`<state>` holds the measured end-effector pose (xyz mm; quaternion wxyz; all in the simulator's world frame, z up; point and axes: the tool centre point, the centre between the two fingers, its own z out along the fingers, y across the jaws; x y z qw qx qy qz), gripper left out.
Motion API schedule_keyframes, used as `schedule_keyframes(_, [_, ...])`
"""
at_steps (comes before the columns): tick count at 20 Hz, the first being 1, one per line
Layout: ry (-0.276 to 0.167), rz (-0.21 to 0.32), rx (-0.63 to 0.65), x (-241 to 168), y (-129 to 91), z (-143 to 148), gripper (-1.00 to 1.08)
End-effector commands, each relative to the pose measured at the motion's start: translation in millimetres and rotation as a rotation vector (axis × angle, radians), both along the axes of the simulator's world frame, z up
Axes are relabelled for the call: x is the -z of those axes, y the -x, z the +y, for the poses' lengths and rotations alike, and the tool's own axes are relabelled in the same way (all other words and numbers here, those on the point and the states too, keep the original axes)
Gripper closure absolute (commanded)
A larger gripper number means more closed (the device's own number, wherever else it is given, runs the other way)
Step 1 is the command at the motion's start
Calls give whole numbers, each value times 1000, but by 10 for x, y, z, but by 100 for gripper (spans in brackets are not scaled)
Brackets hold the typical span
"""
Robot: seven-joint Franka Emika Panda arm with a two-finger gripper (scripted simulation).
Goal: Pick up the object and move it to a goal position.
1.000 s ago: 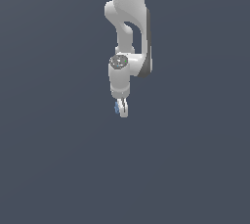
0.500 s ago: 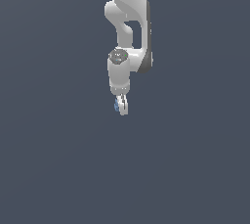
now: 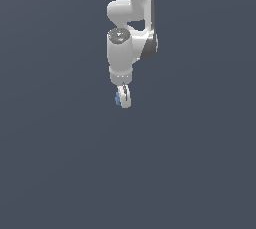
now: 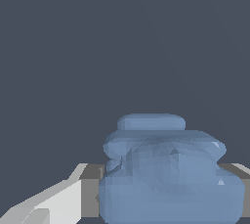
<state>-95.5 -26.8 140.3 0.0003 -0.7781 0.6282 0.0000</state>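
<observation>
The object (image 3: 118,98) is a small lumpy blue thing, seen as a sliver of blue between the white fingers below the arm's wrist in the exterior view. My gripper (image 3: 122,100) is shut on it and hangs in open space beneath the white arm. In the wrist view the object (image 4: 168,174) fills the lower middle as a knobbly blue mass with a rounded cap. Grey pads (image 4: 92,189) press against its sides, and a white finger (image 4: 53,203) shows beside it. No goal marker shows in either view.
The white arm (image 3: 131,33) comes down from the top of the exterior view. A plain dark grey-blue background surrounds it in both views.
The wrist has turned a little over the last second, and the gripper with the blue object has moved clearly up the exterior view. The grip on the object is unchanged.
</observation>
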Motion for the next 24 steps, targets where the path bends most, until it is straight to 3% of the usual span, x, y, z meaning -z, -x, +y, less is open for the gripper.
schedule_keyframes(1, [1, 0, 1, -258, 2, -16, 108])
schedule_keyframes(24, [3, 0, 1, -2607, -38, -118, 108])
